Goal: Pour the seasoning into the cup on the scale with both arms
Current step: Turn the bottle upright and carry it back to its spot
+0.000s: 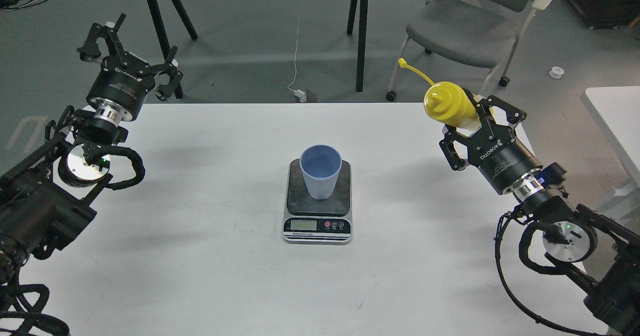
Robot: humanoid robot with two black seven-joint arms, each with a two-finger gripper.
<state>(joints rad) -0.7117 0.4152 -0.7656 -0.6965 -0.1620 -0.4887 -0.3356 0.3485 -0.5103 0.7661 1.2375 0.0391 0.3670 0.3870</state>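
The light-blue ribbed cup (321,172) stands upright on the dark plate of the scale (317,224) at the table's middle. My right gripper (476,122) is shut on the yellow seasoning bottle (444,105) near the table's right side, well to the right of the cup. The bottle's nozzle points up and its cap strap (414,71) sticks out up-left. The bottle's base is hidden behind the gripper. My left gripper (132,51) is open and empty, held above the table's far left corner.
The white table (200,256) carries only the scale and cup. A grey chair (465,26) and black stand legs (361,31) are on the floor beyond the far edge. Another white table's corner (615,111) is at the right.
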